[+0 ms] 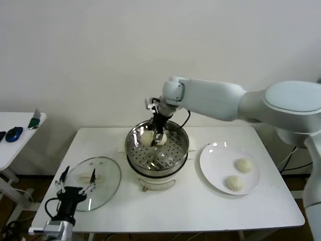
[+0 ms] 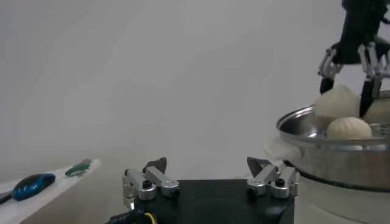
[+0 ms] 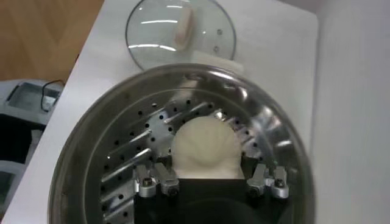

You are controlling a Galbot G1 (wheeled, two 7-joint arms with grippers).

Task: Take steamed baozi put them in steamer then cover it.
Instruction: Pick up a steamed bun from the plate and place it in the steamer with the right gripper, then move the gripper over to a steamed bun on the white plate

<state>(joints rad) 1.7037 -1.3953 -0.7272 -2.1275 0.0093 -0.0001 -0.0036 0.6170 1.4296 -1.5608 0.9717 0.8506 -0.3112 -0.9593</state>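
The steel steamer (image 1: 157, 150) stands on its white pot base mid-table. My right gripper (image 1: 159, 134) reaches into its far side and is open around a baozi (image 1: 162, 139). A second baozi (image 1: 147, 137) lies in the basket beside it. From the left wrist view the first baozi (image 2: 337, 100) sits higher than the other one (image 2: 349, 128). Two more baozi (image 1: 244, 165) (image 1: 234, 183) lie on the white plate (image 1: 213, 168). The glass cover (image 1: 94, 175) lies flat at the left. My left gripper (image 1: 75, 190) is open over its near edge.
A side table (image 1: 20, 138) at the far left holds a blue mouse (image 1: 14, 133) and a green thing (image 1: 33, 122). A wall stands close behind the table. The white table's front edge (image 1: 170, 228) runs just below the cover and the plate.
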